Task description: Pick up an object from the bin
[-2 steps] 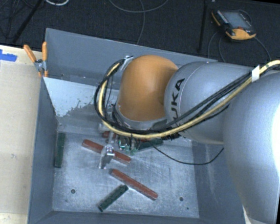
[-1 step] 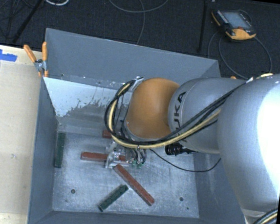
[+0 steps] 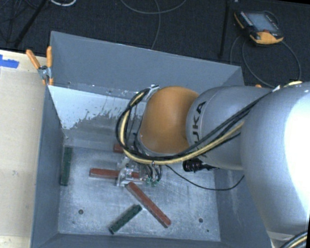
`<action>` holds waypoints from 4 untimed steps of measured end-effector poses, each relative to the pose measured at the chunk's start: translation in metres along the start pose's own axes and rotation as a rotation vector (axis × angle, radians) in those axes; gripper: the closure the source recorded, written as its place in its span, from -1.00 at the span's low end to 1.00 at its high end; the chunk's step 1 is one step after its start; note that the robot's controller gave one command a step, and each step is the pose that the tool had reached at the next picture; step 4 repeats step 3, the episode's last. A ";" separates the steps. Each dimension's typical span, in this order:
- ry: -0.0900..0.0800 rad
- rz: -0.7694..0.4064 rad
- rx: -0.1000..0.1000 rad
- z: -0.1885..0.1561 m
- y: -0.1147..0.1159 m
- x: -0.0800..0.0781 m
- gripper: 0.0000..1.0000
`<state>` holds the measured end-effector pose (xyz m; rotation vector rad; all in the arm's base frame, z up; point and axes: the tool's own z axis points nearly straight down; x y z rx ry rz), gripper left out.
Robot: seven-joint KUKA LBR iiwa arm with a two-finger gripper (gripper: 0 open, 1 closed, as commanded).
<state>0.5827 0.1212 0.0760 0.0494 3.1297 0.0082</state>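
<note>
I see the gripper [image 3: 126, 178] low at the middle of the bin [image 3: 126, 245], right at the end of a flat reddish-brown bar [image 3: 102, 173] lying level to its left. I cannot tell whether it is clenched or released. A second reddish-brown bar [image 3: 152, 207] slants toward the lower right, with a dark green bar [image 3: 124, 218] just below it.

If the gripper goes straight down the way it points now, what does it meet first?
Probably the right end of the level red-brown stick, over which the gripper hangs. The slanted red-brown stick begins close beside it, so depth leaves this unsure.
</note>
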 end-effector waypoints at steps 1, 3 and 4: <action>0.001 0.000 0.000 -0.001 0.000 0.000 1.00; 0.008 -0.193 0.003 -0.161 0.031 0.001 1.00; 0.008 -0.193 0.003 -0.161 0.031 0.001 1.00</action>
